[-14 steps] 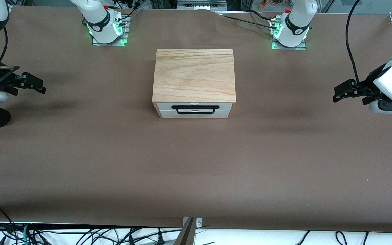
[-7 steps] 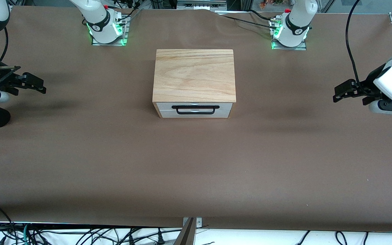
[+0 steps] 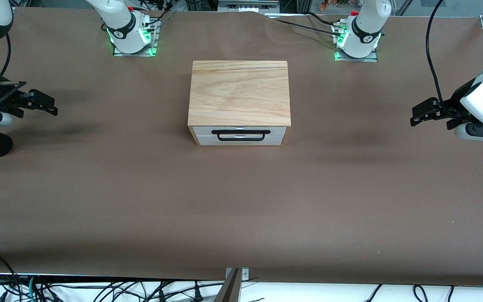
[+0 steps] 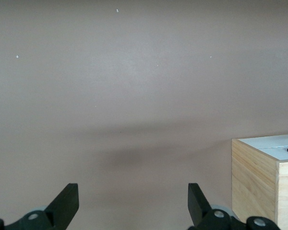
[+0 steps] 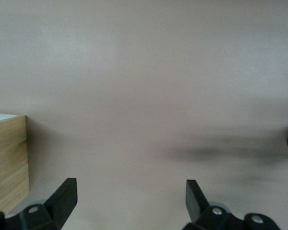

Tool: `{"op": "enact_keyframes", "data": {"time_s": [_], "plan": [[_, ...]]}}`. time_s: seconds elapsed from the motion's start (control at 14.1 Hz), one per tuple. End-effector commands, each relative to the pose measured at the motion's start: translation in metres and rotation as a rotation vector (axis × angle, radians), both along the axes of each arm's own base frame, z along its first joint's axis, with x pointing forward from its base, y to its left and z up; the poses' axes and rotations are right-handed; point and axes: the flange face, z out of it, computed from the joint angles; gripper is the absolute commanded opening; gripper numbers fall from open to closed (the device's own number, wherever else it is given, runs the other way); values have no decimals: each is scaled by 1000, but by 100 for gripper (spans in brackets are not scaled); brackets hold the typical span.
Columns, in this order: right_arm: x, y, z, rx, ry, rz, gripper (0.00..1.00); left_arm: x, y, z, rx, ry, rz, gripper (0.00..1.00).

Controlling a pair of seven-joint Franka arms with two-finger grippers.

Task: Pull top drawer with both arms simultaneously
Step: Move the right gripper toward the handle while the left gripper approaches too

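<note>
The top drawer (image 3: 276,130) is closed in the grained wood cabinet (image 3: 239,92) at mid table, its long black bar handle (image 3: 240,135) facing the front camera. My right gripper (image 3: 49,105) hangs open and empty over bare table near the right arm's end, well apart from the cabinet. My left gripper (image 3: 416,115) hangs open and empty near the left arm's end, also well apart. In the left wrist view the open gripper (image 4: 133,201) frames bare table, with the cabinet's side (image 4: 257,184) beside it. In the right wrist view the open gripper (image 5: 131,199) frames bare table, with the cabinet's side (image 5: 8,160) at the edge.
Brown paper covers the table (image 3: 241,201). A second white drawer front (image 3: 266,141) sits under the top one. The arm bases (image 3: 130,35) (image 3: 357,42) stand farther from the front camera than the cabinet. Cables lie off the table's near edge (image 3: 99,289).
My right gripper has crept slightly toward the cabinet. The left gripper and the drawer have not visibly moved.
</note>
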Motion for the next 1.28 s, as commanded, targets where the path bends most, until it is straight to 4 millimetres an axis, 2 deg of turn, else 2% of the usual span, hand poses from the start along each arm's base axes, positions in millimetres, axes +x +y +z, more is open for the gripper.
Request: {"op": "enact_keyframes", "data": {"time_s": [0.0, 0.07, 0.21, 0.43, 0.57, 0.64, 0.71, 0.85, 0.93, 1.0, 1.07, 1.14, 1.21], "plan": [[0, 39, 1, 12, 1, 63, 100, 5, -2, 4, -29, -3, 2, 100], [0, 54, -2, 14, 5, 94, 100, 6, -2, 2, -30, 0, 2, 100], [5, 71, -14, 82, 26, 102, 100, 8, -4, -3, -36, 8, -1, 100], [13, 112, -49, 255, 105, 99, 100, 13, -11, -16, -68, 33, -7, 100], [19, 145, -80, 452, 181, 62, 100, 23, -25, -44, -117, 82, -15, 100], [24, 157, -101, 566, 219, 57, 100, 27, -37, -59, -137, 108, -29, 100], [26, 166, -118, 653, 231, 101, 100, 30, -44, -65, -154, 110, -33, 100], [32, 182, -175, 804, 276, 201, 100, 41, -55, -87, -251, 124, -26, 100], [32, 188, -195, 888, 287, 221, 100, 46, -63, -103, -328, 158, -14, 100], [29, 192, -209, 955, 299, 195, 100, 50, -72, -117, -392, 185, -4, 100], [24, 202, -220, 1027, 306, 144, 100, 50, -91, -129, -440, 213, -13, 100], [22, 215, -226, 1095, 295, 91, 100, 53, -109, -139, -468, 214, -20, 100], [24, 219, -229, 1109, 265, 56, 100, 59, -121, -144, -500, 184, -11, 100]]}}
